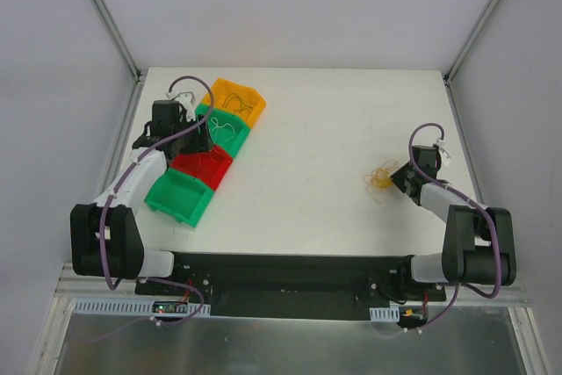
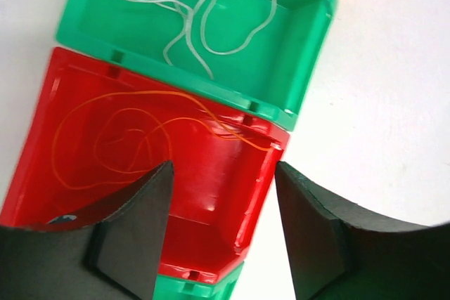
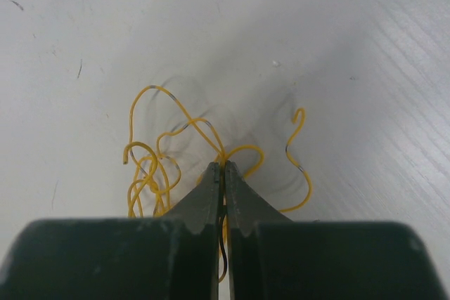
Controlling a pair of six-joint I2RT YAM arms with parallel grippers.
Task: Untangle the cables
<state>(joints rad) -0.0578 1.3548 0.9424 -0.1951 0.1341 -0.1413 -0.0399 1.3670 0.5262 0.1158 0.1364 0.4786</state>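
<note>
A small clump of thin yellow cables [image 1: 381, 177] lies on the white table at the right. In the right wrist view the yellow cables [image 3: 151, 170] curl out in loops, and my right gripper [image 3: 223, 166] is shut on one strand at its tips. My left gripper [image 2: 223, 173] is open and empty above the red bin [image 2: 211, 201], one finger over the bin and the other over the bare table. An orange cable [image 2: 126, 142] lies looped in the red bin. A pale whitish cable [image 2: 200, 15] lies in the green bin [image 2: 309, 40] beyond it.
A row of bins runs diagonally at the table's left: an orange-yellow bin [image 1: 237, 98], a green bin [image 1: 225, 126], the red bin [image 1: 204, 169] and another green bin [image 1: 180, 197]. The left gripper [image 1: 198, 138] hangs over this row. The table's right edge is close to the right arm.
</note>
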